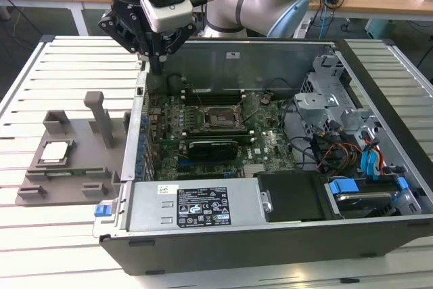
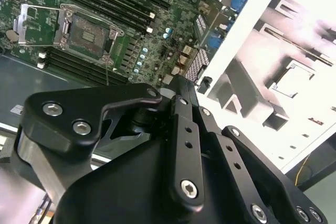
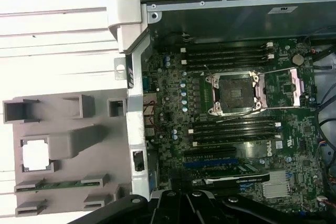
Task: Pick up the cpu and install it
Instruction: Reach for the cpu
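Now, counted:
Gripper (image 1: 157, 65): one, tips pressed together, empty, over the case (image 1: 284, 241) wall, upper left of the exterior view.
Cpu (image 1: 55, 152): one, flat in the tray (image 1: 81, 133), exterior view's left.
Socket (image 1: 218, 118): one, open.

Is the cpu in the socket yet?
No, in the exterior view the cpu lies in the grey tray outside the case; the socket is empty.

PSU label (image 1: 203, 206): print too small, illegible.
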